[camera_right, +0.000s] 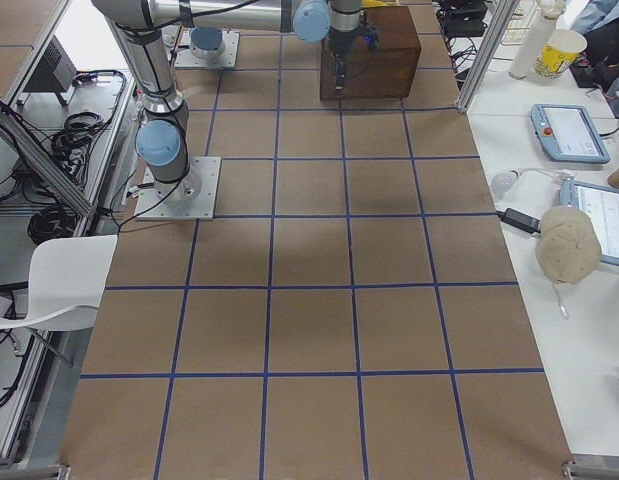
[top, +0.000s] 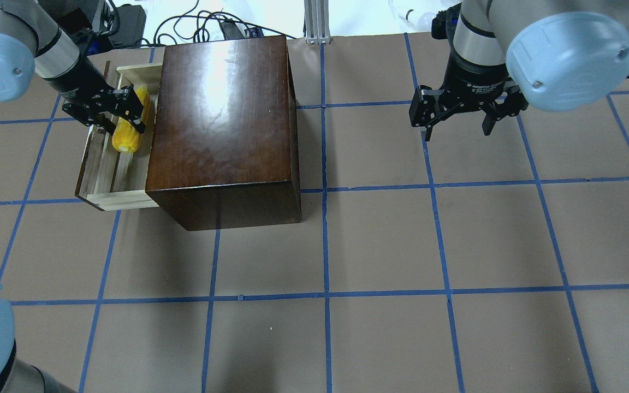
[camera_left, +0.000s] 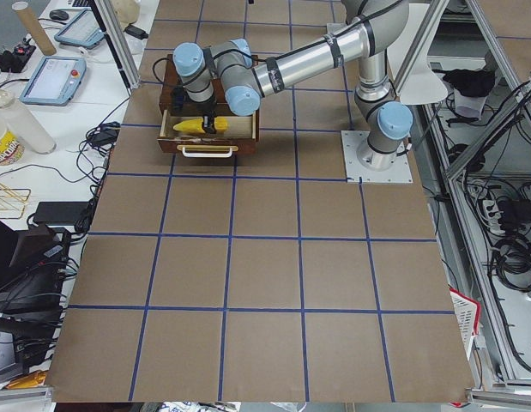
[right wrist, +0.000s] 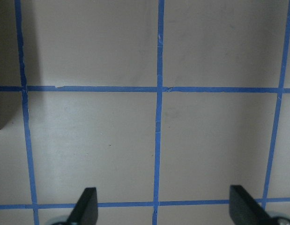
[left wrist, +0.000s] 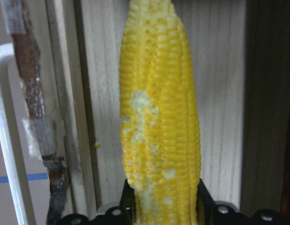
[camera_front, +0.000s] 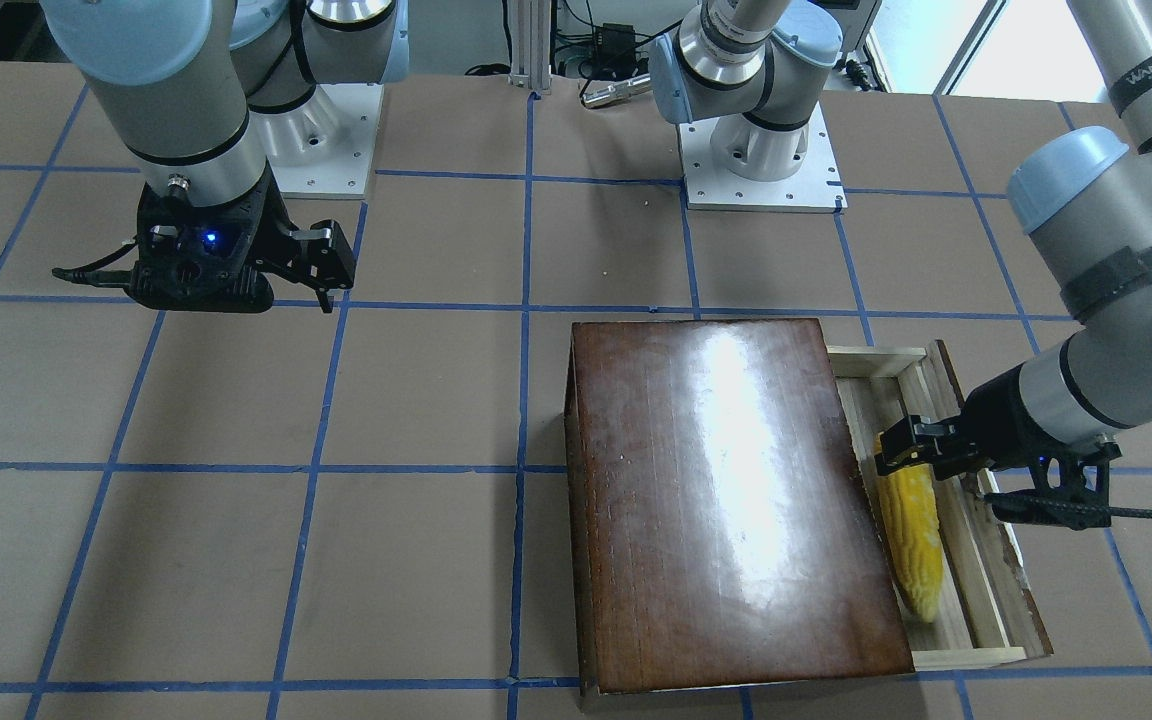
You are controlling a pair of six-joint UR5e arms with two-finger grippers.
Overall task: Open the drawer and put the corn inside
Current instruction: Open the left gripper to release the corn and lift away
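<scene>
The dark brown box [camera_front: 726,500] stands on the table with its drawer [camera_front: 976,655] pulled out. The yellow corn [camera_front: 914,540] lies lengthwise in the drawer's pale-wood tray, close to the box. My left gripper [camera_front: 896,450] is opening around the corn's thick end, low in the drawer. In the left wrist view the corn [left wrist: 159,117] fills the middle and both fingers flank its base, with the white handle [left wrist: 6,140] at the left. My right gripper [top: 456,131] is open and empty, hovering over bare table well away from the box.
The table is brown board marked with blue tape squares [top: 325,295]. The two arm bases [camera_front: 761,160] are bolted at the robot's edge. Cables and tablets [camera_right: 567,130] lie beyond the table's ends.
</scene>
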